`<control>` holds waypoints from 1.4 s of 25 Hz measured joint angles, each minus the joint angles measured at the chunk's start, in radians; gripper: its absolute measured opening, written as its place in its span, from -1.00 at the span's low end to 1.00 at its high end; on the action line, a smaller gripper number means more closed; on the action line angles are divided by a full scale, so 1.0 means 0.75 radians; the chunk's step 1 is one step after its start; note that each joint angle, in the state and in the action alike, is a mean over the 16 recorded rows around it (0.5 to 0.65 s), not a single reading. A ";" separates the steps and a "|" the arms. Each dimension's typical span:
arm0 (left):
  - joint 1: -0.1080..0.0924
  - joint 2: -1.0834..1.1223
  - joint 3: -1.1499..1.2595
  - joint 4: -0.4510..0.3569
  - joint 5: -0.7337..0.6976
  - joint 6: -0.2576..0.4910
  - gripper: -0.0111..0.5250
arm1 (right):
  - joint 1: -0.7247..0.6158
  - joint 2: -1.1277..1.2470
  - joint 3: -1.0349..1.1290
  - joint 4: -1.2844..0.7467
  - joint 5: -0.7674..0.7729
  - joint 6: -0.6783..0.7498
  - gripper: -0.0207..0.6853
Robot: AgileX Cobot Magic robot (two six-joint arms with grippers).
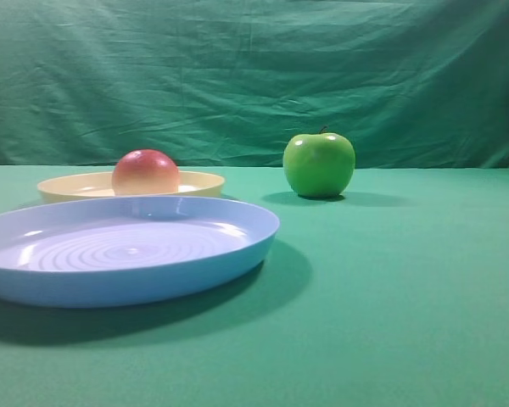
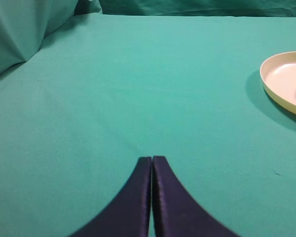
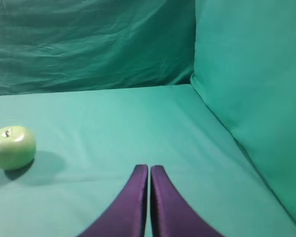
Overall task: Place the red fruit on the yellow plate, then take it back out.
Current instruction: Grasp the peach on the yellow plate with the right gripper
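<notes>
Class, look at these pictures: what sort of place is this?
Probably a staged robot test table: green cloth covers table and backdrop, with only fruit, an apple and two plastic plates set out.

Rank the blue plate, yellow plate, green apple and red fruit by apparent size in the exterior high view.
1. blue plate, largest, though it sits nearest the camera, which inflates it.
2. yellow plate, partly hidden behind the blue one.
3. green apple and red fruit: look alike; the fruit's base is hidden, so unranked.
</notes>
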 joint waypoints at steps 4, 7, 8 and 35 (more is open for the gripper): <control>0.000 0.000 0.000 0.000 0.000 0.000 -0.96 | -0.057 -0.139 0.143 0.012 -0.008 0.005 -0.94; 0.000 0.000 0.000 0.000 0.000 0.000 -0.96 | -0.089 -0.215 0.219 0.022 0.002 0.008 -0.94; 0.000 0.000 0.000 0.000 0.000 0.000 -0.96 | -0.098 -0.235 0.239 0.026 0.008 0.009 -0.94; 0.000 0.000 0.000 0.000 0.000 -0.002 -0.96 | -0.039 -0.299 0.405 0.227 0.021 -0.166 -0.94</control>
